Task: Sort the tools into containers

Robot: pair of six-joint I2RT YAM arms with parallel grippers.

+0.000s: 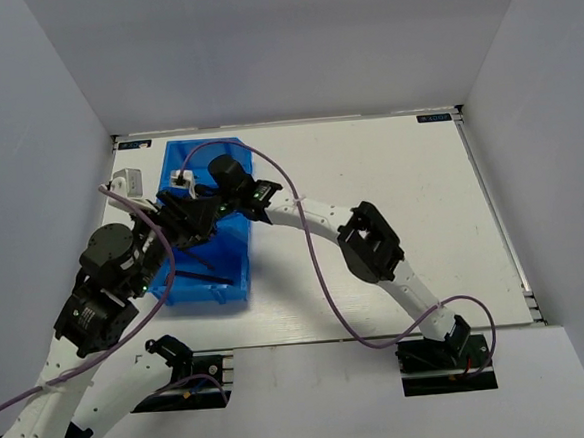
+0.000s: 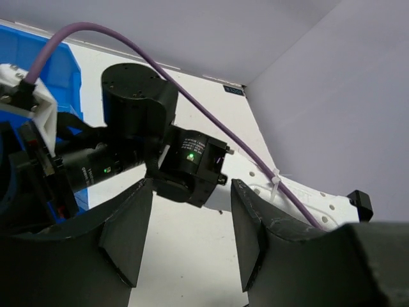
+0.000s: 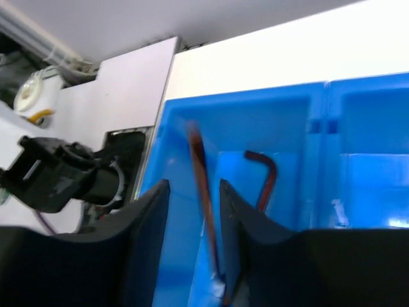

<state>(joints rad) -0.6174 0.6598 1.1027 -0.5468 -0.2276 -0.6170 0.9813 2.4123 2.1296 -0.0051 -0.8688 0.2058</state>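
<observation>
The blue bin (image 1: 238,283) lies at the table's left; both arms reach over it and their dark wrists overlap. My right gripper (image 1: 185,236) hangs over the bin's near compartment. In the right wrist view it (image 3: 195,185) is open, with a long dark hex key (image 3: 199,160) between the fingers, close to the right one, leaning in the compartment (image 3: 300,102). A second, bent hex key (image 3: 267,176) lies beside it. Two hex keys show from above. My left gripper (image 1: 207,217) (image 2: 192,192) is open and empty, facing the right arm's wrist (image 2: 137,121).
A small grey-white camera (image 1: 129,180) sits on the left arm's wrist. Grey walls enclose the table on three sides. The right arm's purple cable (image 1: 314,247) loops over the table. The bin's corner (image 2: 64,70) shows in the left wrist view.
</observation>
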